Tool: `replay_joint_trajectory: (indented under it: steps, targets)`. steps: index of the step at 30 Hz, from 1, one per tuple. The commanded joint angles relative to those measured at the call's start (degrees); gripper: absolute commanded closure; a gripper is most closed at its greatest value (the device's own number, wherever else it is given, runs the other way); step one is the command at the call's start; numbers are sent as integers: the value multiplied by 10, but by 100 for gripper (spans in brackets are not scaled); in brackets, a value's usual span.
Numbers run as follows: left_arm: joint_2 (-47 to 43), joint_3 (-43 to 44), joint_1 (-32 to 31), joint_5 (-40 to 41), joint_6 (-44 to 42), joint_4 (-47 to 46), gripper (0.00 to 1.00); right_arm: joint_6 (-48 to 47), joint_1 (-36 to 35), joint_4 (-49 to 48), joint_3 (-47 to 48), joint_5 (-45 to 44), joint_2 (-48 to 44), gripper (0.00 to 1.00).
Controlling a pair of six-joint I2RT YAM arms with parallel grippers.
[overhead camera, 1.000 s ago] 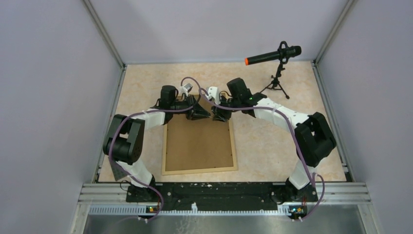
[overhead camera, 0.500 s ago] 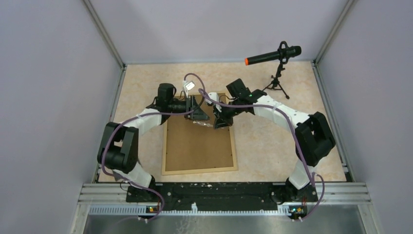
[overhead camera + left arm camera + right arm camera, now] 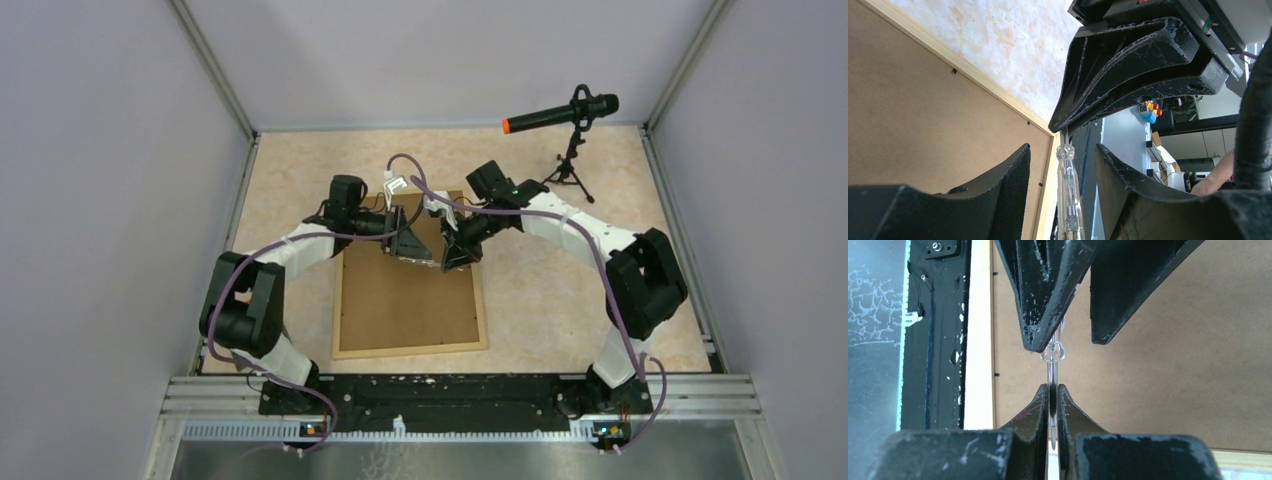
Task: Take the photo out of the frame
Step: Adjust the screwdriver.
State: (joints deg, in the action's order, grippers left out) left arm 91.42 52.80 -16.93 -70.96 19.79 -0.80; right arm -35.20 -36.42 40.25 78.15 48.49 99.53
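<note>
The frame lies back side up on the table, its brown fibreboard facing me. The photo is hidden. My right gripper is shut on the metal shaft of a small screwdriver with a clear handle, and holds it above the frame's far part; the right wrist view shows the grip. My left gripper faces it. It is open, with one finger on either side of the clear handle and neither touching it. The fibreboard and wood rim show under it.
A black microphone with an orange tip stands on a small tripod at the back right. Grey walls enclose the table on three sides. The arm bases sit on a black rail at the near edge.
Both grippers have moved a little nearer over the frame's far part. The left gripper has turned and come round the screwdriver, which the right gripper holds.
</note>
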Motion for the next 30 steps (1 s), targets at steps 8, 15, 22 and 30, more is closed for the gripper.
replay_joint_trajectory:
  steps: [8, 15, 22, 30]
  targets:
    - [-18, -15, -32, -14, -32, 5, 50, 15, 7, -11, 42, 33, 13, 100]
    - [-19, -18, -38, 1, -33, 4, 55, 5, 10, 0, 48, 37, 17, 100]
    - [-15, -27, -43, 11, 37, -72, 93, 12, 10, -2, 49, 44, 14, 100]
    - [0, -19, -18, 64, 92, -99, 100, 108, 70, -80, -22, -1, -53, 29]
